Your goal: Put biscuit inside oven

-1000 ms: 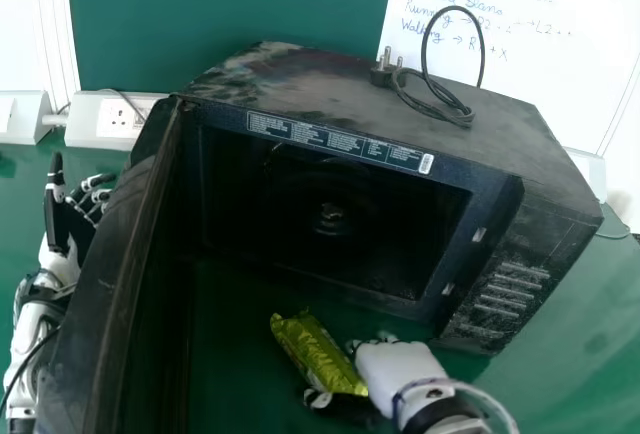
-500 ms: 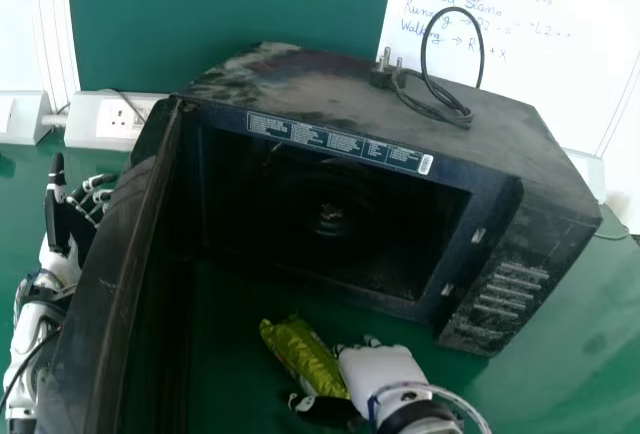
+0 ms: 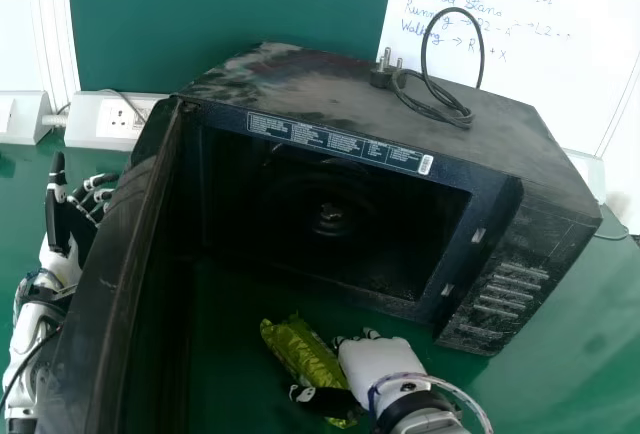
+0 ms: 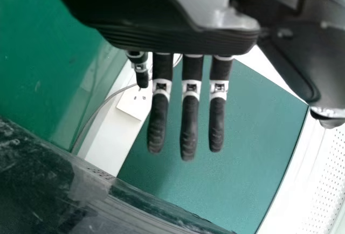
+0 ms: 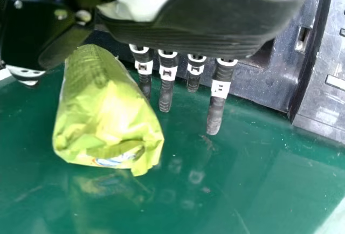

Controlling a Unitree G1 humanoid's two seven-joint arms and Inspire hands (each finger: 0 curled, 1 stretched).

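A: Going through head view, quick. Finding biscuit pack (image 3: 303,354) where?

B: Spotting it at six o'clock, outside oven (image 3: 510,169), lying on tabletop (image 3: 580,354), slanting toward eleven.

A: Checking right robot hand (image 3: 385,364)?

B: Seeing it between five and six, standing open around pack, pointing fingers (image 5: 215,110) straight, crossing pack's near end with thumb (image 3: 320,401).

A: Checking left robot hand (image 3: 75,224)?

B: Seeing it at nine, just beyond oven door (image 3: 130,244), also standing open, extending fingers (image 4: 188,131) straight.

A: Noting oven how?

B: Logging door as standing wide open toward nine. Seeing cable (image 3: 445,111) looping on top at two, plug (image 3: 382,74) sitting at one. Marking socket strip (image 3: 85,119) near ten.
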